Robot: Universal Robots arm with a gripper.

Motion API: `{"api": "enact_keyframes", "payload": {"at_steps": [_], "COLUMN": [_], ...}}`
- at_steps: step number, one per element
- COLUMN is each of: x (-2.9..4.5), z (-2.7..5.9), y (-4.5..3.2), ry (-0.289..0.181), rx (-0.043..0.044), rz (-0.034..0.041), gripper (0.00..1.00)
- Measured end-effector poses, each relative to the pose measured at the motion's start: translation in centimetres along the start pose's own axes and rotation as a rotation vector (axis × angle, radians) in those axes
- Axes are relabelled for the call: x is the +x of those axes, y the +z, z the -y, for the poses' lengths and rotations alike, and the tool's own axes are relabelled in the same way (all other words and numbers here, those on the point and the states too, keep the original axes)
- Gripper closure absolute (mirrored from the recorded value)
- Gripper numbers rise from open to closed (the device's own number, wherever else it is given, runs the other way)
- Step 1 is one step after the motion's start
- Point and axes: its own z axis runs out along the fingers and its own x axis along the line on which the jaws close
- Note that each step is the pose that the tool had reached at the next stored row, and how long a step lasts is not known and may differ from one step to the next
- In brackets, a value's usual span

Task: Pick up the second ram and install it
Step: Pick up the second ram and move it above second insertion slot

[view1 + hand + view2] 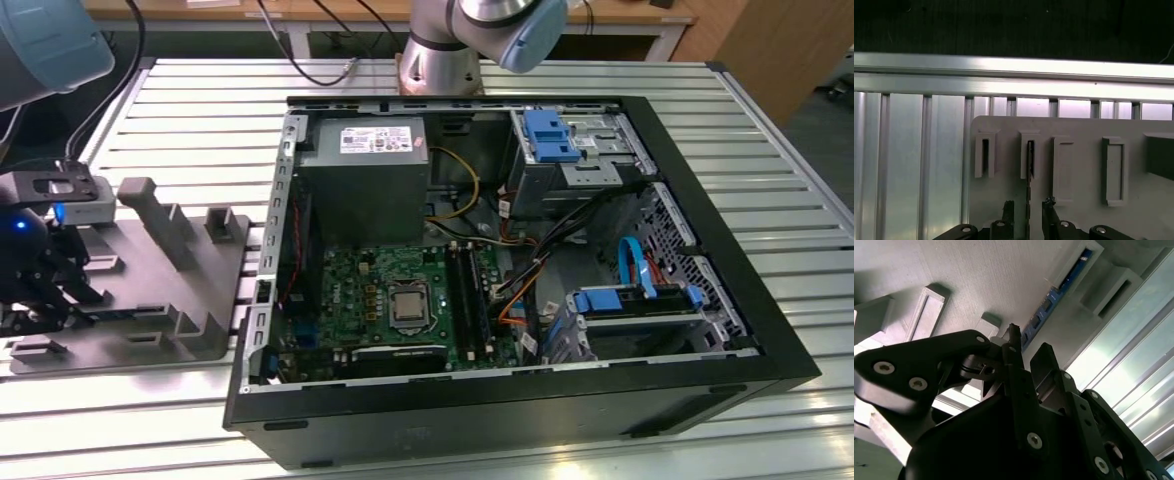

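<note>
The second ram [1030, 160] stands on edge in a slot of the grey holder tray [1079, 130]. In the second wrist view the second ram [1056, 295] is a thin blue-black strip. My gripper [1028, 209] is open and straddles the near end of the card, one finger on each side with a small gap to each. My gripper [1027, 347] has its black fingertips [1014, 337] level with the card's end. In the exterior view my gripper [38, 300] hangs over the tray [160, 290] at the far left, away from the motherboard [387, 300].
An open computer case [521, 260] lies in the middle of the slatted metal table [200, 110]. Its dark memory slots [463, 290] run beside the CPU socket [404, 303]. Power supply [363, 170], cables and blue drive bays [547, 135] crowd the case. Other empty holders [1114, 170] rise from the tray.
</note>
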Motion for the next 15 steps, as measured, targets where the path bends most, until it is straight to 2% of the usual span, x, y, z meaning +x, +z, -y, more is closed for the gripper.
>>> {"api": "enact_keyframes", "payload": {"at_steps": [10, 12, 13, 15], "x": [0.0, 0.0, 0.0, 0.0], "z": [-0.01, -0.01, -0.01, -0.01], "y": [0.1, 0.1, 0.1, 0.1], "ry": [-0.003, -0.003, -0.003, -0.003], "rx": [-0.0001, -0.0001, -0.0001, -0.0001], "rz": [-0.0004, -0.0006, -0.0007, -0.0008], "gripper": [0.64, 0.66, 0.73, 0.73]}}
